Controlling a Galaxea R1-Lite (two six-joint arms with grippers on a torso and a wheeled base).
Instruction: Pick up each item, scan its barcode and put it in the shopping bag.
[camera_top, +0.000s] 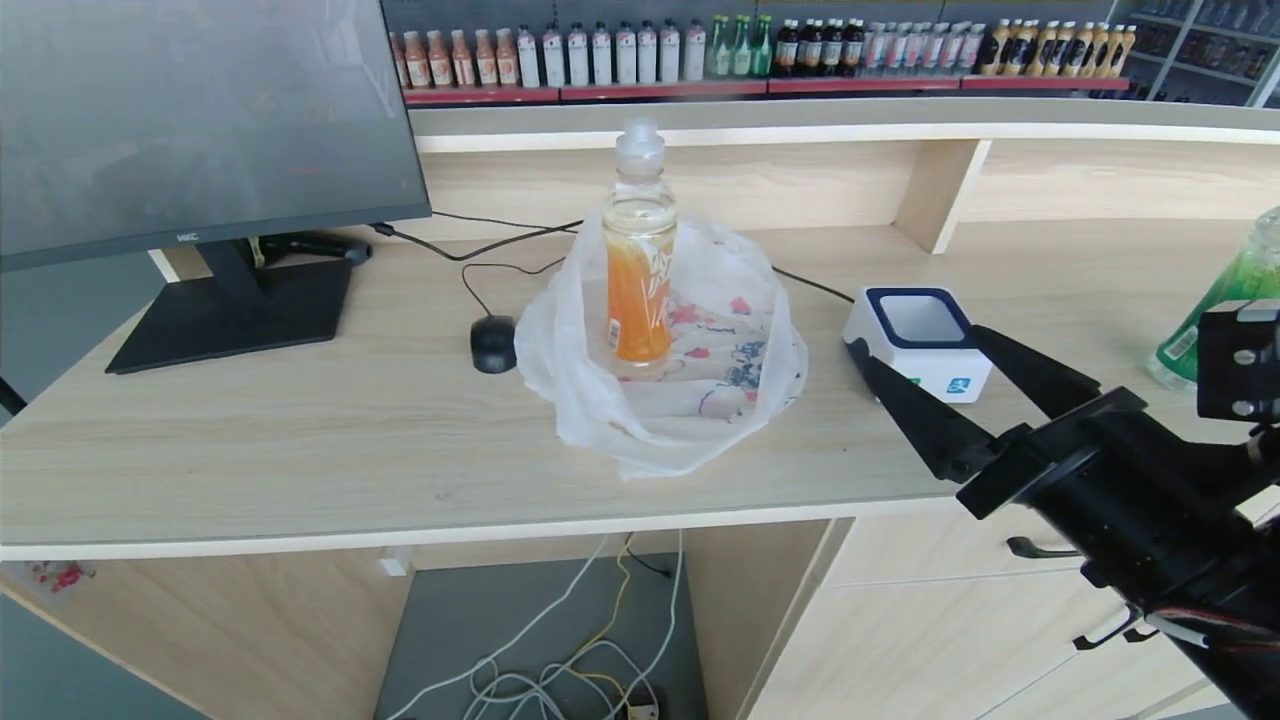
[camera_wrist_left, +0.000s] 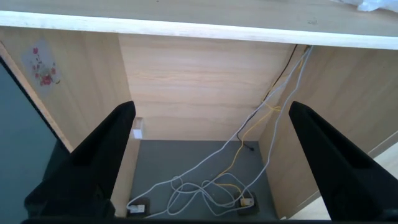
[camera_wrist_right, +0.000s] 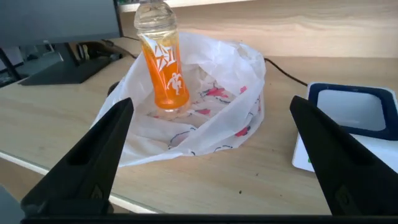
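Clear orange-drink bottle (camera_top: 638, 270) stood upright in white plastic bag (camera_top: 740, 370) on wooden desk (camera_top: 300, 440). Green plastic bottle (camera_top: 1220, 300) standing at desk's right end, rightward of empty, spread right hand (camera_top: 915, 340); right arm nearer. Left hand (camera_wrist_left: 211, 107) spread, above desk height, in front of desk edge. Green bottle caught by head view; right wrist view aimed at bag.
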